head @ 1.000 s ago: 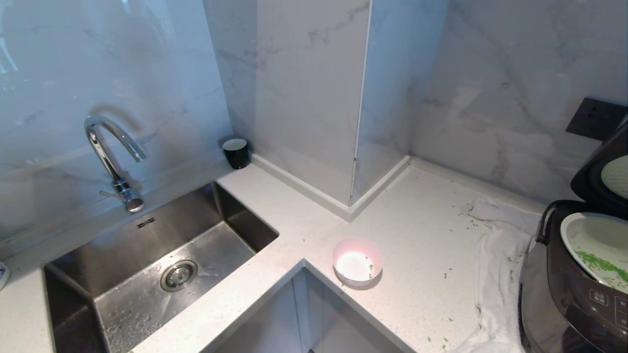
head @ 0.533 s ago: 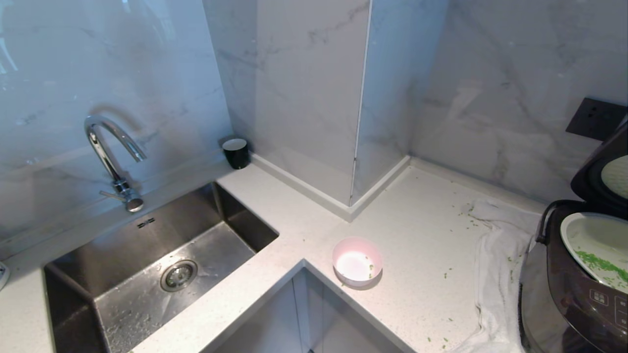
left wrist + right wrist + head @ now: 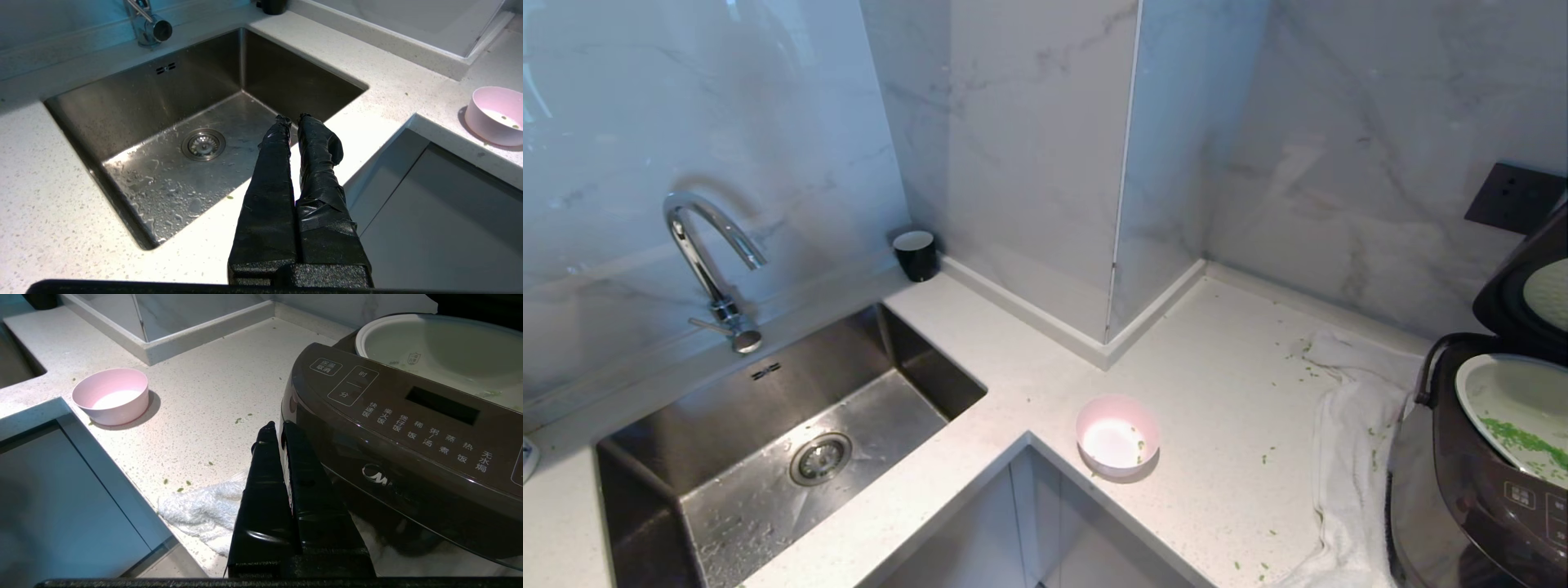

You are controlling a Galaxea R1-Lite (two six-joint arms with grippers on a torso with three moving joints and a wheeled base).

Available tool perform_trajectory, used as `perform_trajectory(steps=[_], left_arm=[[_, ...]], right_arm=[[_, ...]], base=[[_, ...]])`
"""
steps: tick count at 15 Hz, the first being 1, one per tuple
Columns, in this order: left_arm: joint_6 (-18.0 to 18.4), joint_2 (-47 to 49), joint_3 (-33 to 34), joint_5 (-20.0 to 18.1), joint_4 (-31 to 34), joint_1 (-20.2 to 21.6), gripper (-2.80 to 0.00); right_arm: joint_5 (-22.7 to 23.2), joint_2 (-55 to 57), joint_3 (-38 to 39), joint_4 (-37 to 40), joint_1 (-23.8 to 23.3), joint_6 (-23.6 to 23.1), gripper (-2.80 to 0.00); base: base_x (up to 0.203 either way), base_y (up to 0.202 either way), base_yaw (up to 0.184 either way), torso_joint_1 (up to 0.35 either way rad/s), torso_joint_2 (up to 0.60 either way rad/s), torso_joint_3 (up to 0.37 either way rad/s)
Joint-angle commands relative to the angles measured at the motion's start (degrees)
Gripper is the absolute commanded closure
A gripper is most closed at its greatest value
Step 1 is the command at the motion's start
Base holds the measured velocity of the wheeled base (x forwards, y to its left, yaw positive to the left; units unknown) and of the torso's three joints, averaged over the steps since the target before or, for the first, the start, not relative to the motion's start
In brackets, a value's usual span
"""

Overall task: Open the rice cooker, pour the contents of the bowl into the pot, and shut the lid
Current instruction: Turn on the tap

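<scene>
Right gripper [image 3: 276,428] fingers pressed together, just beside rice cooker [image 3: 408,428] front.

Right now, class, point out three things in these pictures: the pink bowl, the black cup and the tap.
Bowl [image 3: 1117,434], head view: on its white inside.
Cup [image 3: 916,255], head view: on its black side wall.
Tap [image 3: 704,245], head view: on its curved chrome spout.

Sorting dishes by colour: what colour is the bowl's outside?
Pink outside, white inside; the bowl shows best in the right wrist view.
</scene>
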Motion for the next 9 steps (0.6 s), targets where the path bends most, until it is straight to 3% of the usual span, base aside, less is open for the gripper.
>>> perform_trajectory(steps=[1, 9], left_arm=[[0.0, 0.0, 0.0, 0.0, 0.0, 0.0, 0.00], [0.0, 0.0, 0.0, 0.0, 0.0, 0.0, 0.00]], right_arm=[[0.1, 0.0, 0.1, 0.0, 0.0, -0.1, 0.00], [0.1, 0.0, 0.1, 0.0, 0.1, 0.1, 0.00]], base=[[0.000, 0.000, 0.000, 0.000, 0.00, 0.000], [0.000, 0.000, 0.000, 0.000, 0.00, 0.000]])
